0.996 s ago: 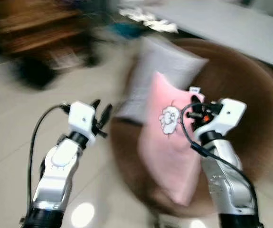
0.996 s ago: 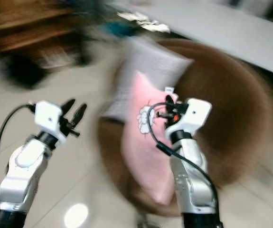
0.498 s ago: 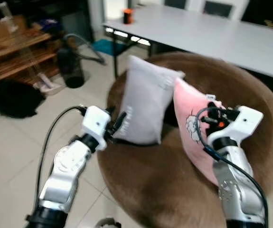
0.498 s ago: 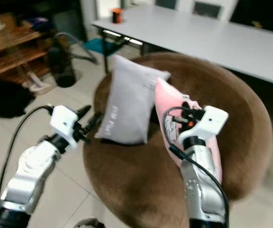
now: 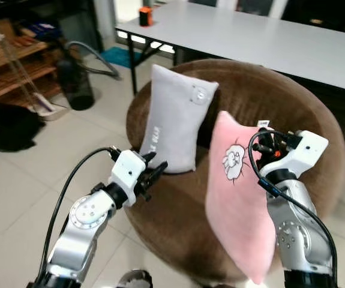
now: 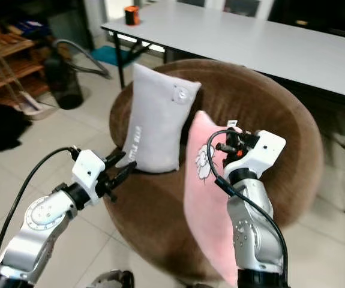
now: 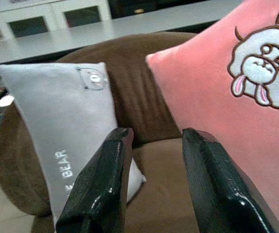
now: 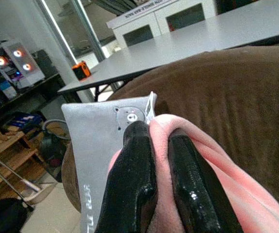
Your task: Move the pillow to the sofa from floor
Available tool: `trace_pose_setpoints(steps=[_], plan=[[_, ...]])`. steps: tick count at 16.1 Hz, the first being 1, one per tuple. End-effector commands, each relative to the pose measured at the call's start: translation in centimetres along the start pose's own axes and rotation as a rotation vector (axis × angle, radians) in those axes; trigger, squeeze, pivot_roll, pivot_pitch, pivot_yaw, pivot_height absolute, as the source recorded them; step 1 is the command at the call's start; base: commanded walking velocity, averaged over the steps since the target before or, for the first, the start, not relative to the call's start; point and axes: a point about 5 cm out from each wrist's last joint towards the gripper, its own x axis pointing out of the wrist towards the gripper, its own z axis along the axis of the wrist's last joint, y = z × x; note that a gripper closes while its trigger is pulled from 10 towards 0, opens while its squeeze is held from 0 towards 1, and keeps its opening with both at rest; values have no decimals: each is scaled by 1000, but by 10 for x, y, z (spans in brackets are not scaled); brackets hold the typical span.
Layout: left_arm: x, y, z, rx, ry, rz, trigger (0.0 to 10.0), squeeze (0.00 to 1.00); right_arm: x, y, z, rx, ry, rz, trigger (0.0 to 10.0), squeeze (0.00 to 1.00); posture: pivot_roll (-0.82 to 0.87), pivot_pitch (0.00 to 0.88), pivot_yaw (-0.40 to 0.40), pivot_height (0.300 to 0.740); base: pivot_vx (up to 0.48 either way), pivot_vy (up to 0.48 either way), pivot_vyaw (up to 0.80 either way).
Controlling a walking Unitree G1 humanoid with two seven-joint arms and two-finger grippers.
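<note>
Your right gripper [image 8: 158,141] pinches the pink pillow [image 5: 238,204] at its top corner over the brown sofa [image 5: 304,114]. Left gripper [image 7: 151,145] spread, empty. Grey pillow [image 7: 66,141] reads "BEAR"

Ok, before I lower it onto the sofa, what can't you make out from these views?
- Pink pillow bottom corner: whether it touches the brown sofa seat, hidden behind the right arm in the eye views.
- Grey pillow base: covered by the left end effector.
- Orange object on the grey table: too small to identify.
</note>
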Motion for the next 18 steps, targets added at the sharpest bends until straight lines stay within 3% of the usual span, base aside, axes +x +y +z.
trace_pose_setpoints(steps=[1,4,5,8,9,12,15,16,18], plan=[[-6,-2,0,-4,13,-27,10000,0,10,13,11,25,-22,64,10000,0,116,103,-37,740,0,0,0],[-21,-4,-3,-25,56,-78,10000,0,23,20,19,103,-26,95,10000,0,131,125,-41,740,0,0,0],[-31,-5,-4,-36,82,-104,10000,0,39,21,25,169,-32,105,10000,0,148,151,-31,740,0,0,0],[-36,-5,-4,-33,98,-118,10000,0,54,16,28,174,-36,98,10000,0,165,171,-22,740,0,0,0],[-42,-3,-1,-25,110,-122,10000,0,72,5,30,149,-41,46,10000,0,195,197,-17,740,0,0,0],[-51,5,5,-2,132,-105,10000,0,96,-20,32,79,-33,-53,10000,0,250,218,-24,740,0,0,0],[-58,10,9,5,133,-79,10000,0,107,-36,39,46,-39,-101,10000,0,271,227,-26,740,0,0,0],[-59,10,10,8,135,-76,10000,0,110,-38,44,48,-54,-98,10000,1000,277,228,-27,740,0,0,0],[-57,10,11,12,122,-52,10000,0,119,-37,68,50,-138,-32,10000,1000,278,217,-37,740,0,0,0]])
